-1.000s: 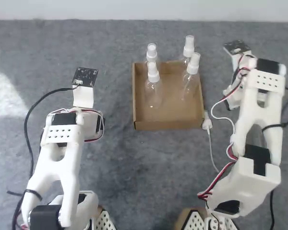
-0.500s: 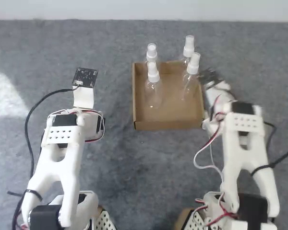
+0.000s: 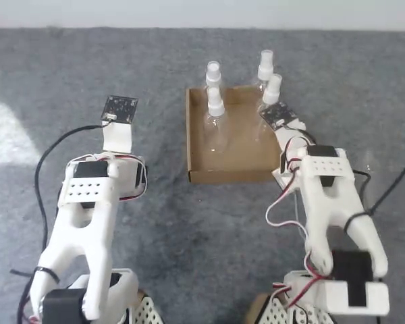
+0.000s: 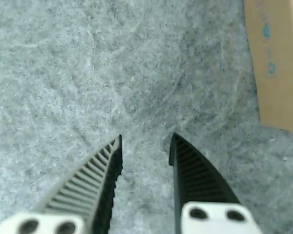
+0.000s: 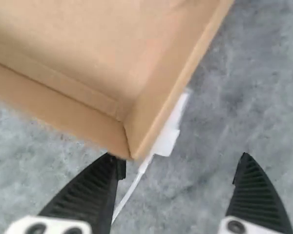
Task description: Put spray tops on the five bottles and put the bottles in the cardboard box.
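**Almost done, one spray top left loose**

Progress check: I count four bottles (image 3: 216, 128) upright around upper centre of the high view, and each one already has a white spray top (image 3: 216, 102) on. The front two are clearly standing inside the box (image 3: 236, 177). The back two sit right at its far wall, and I can't tell if they're inside it or just behind it. A loose spray top (image 5: 167, 139) with its thin tube lies on the bench (image 3: 189, 229), touching the box's near right corner. My guess is a fifth bottle is yet to be capped and boxed.

The right end effector (image 5: 179, 161) hangs over that corner, spread wide with nothing in it. The left end effector (image 4: 145, 141) sits over bare bench at the left of the high view. Its jaws are slightly parted and it's empty too.

Materials:
- The bottles are clear, slim plastic.
- The tops are hard white plastic.
- The box is shallow, plain brown cardboard with thin walls.
- The bench cover is fuzzy grey felt.
- The jaw pads are black and ribbed.
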Tool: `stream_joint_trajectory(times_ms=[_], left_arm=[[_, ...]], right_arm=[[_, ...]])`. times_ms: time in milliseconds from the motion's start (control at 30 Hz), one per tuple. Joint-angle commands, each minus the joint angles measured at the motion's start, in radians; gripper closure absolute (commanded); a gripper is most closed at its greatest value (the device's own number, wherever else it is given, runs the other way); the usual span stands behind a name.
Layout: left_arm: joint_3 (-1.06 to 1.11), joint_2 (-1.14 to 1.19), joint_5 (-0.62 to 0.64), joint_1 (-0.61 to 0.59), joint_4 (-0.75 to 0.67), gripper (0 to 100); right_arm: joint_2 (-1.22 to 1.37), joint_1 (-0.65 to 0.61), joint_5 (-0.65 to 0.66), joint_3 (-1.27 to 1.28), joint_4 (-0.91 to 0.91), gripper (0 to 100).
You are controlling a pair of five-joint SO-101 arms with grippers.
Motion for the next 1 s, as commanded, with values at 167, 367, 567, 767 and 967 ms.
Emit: stream_joint_trajectory(times_ms=[167, 367, 567, 767, 967], left_arm=[[-0.007, -0.011, 0.012, 0.003, -0.023, 85], [-0.007, -0.011, 0.014, 0.005, -0.023, 85], [-0.007, -0.009, 0.014, 0.005, -0.023, 85], [-0.007, -0.009, 0.014, 0.005, -0.023, 85], [-0.007, -0.009, 0.014, 0.005, -0.023, 85]], right_arm=[[0.099, 0.093, -0.015, -0.005, -0.133, 69.9], [0.148, 0.140, -0.015, -0.006, -0.191, 69.9], [0.113, 0.177, -0.015, -0.011, -0.185, 69.8], [0.001, 0.170, -0.014, -0.011, -0.182, 69.8], [-0.039, 0.120, -0.012, -0.014, -0.182, 69.8]])
